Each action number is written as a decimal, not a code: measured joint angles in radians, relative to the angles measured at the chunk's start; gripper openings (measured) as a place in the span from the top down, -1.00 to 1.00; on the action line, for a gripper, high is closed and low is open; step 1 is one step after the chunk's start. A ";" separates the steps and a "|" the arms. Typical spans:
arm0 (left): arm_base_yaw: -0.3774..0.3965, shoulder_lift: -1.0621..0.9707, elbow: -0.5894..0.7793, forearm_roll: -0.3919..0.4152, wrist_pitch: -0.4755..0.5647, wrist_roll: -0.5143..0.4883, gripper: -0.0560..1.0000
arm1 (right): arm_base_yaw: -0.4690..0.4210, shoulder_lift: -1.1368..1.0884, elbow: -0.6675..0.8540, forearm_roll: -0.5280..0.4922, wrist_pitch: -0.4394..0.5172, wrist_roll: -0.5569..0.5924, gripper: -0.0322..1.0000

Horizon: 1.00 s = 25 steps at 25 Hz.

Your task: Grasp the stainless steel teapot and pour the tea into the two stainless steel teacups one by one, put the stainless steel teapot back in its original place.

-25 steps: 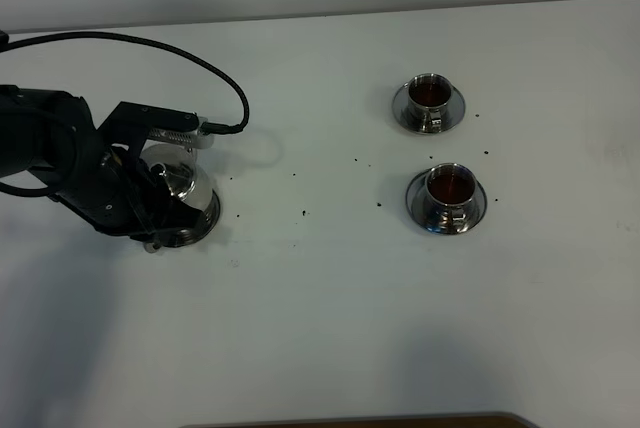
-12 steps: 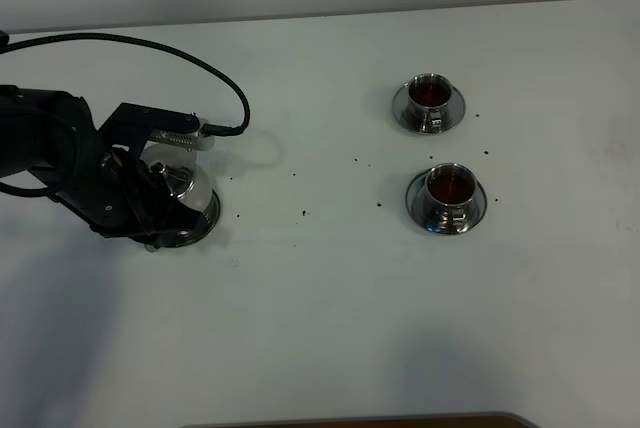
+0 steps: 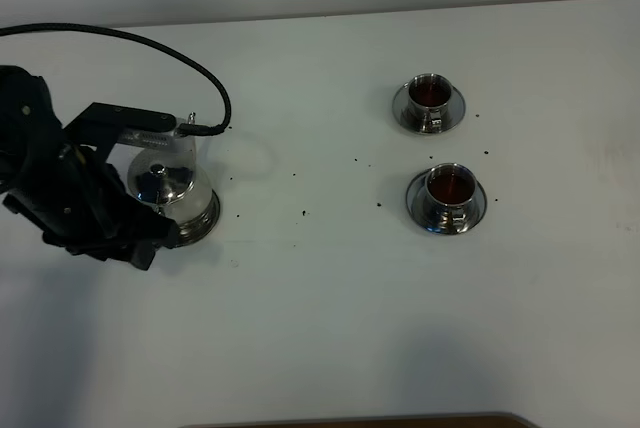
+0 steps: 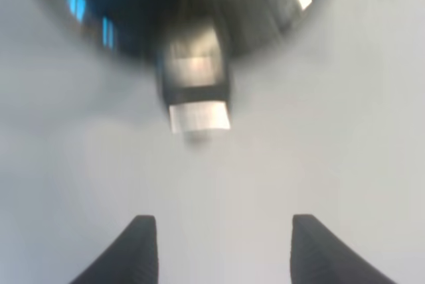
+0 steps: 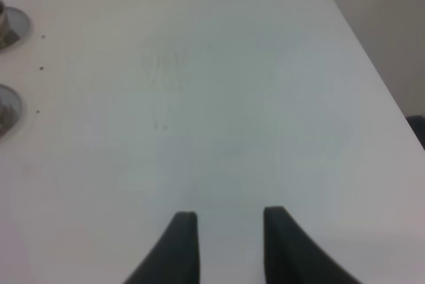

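White tabletop (image 3: 330, 298) held the teapot (image 3: 165, 186) on its base disc (image 3: 203, 218), both teacups (image 3: 430, 94) (image 3: 449, 187) full. Left gripper (image 4: 216, 247) hung empty, jaws apart, beside the pot; right gripper (image 5: 226, 241) empty too, well away from it. Risk: the arm's bulk clipping the handle (image 4: 196, 91) and nudging the pot off its disc.

Mirror-bright steel teapot (image 3: 165, 186) and teacups (image 3: 429, 98) (saucers too), on seemingly matt white table (image 3: 330, 288).
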 joint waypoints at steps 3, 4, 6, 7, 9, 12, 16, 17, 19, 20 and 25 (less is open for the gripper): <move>0.000 -0.098 0.004 -0.002 0.162 -0.019 0.01 | 0.000 0.000 0.000 0.000 0.000 0.000 0.47; 0.000 -0.128 0.016 -0.004 0.193 -0.030 0.03 | 0.000 0.000 0.000 0.000 0.000 0.000 0.47; 0.000 -0.208 0.063 -0.005 0.231 -0.050 0.07 | 0.000 0.000 0.000 0.000 0.000 0.000 0.47; 0.000 -0.250 0.092 -0.005 0.239 -0.060 0.08 | 0.000 0.000 0.000 0.000 0.000 0.000 0.47; 0.000 -0.331 0.168 -0.012 0.248 -0.071 0.09 | 0.000 0.000 0.000 0.000 0.000 0.000 0.47; 0.000 -0.457 0.267 -0.019 0.252 -0.078 0.10 | 0.000 0.000 0.000 0.000 0.000 0.000 0.47; 0.000 -0.636 0.374 -0.021 0.251 -0.085 0.10 | 0.000 0.000 0.000 0.000 0.000 0.000 0.47; 0.000 -0.680 0.396 -0.021 0.249 -0.086 0.10 | 0.000 0.000 0.000 0.000 0.000 0.000 0.47; 0.000 -0.755 0.445 -0.021 0.238 -0.086 0.10 | 0.000 0.000 0.000 0.000 0.000 0.000 0.47; 0.000 -0.791 0.465 -0.021 0.228 -0.086 0.10 | 0.000 0.000 0.000 0.000 0.000 0.000 0.47; 0.000 -0.887 0.489 -0.018 0.222 -0.094 0.10 | 0.000 0.000 0.000 0.000 0.000 0.000 0.47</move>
